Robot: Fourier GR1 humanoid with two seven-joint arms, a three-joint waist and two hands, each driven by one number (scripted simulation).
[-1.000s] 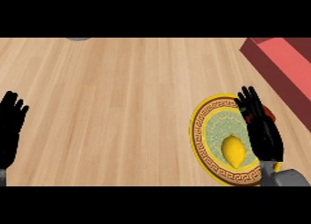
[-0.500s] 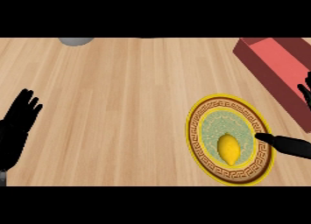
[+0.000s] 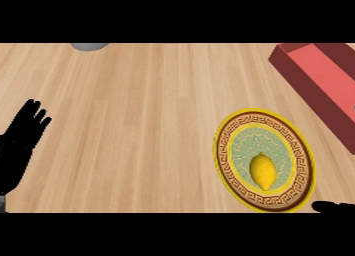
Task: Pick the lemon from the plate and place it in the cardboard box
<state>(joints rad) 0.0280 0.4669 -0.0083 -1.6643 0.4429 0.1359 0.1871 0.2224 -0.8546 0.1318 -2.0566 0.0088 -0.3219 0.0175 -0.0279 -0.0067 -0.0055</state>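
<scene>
lemon (image 3: 263, 170) on plate (image 3: 235, 130), box (image 3: 320, 85) beside

Light falls soft and even over the whole table (image 3: 136, 110), with no glare and no bright patch on the wood. Shadows are faint: only a thin dark line under the plate (image 3: 228, 150) rim and along the box (image 3: 313, 95) wall. The lemon (image 3: 263, 171) is evenly lit. Outlines look slightly soft, and the round plate appears stretched taller than wide
</scene>
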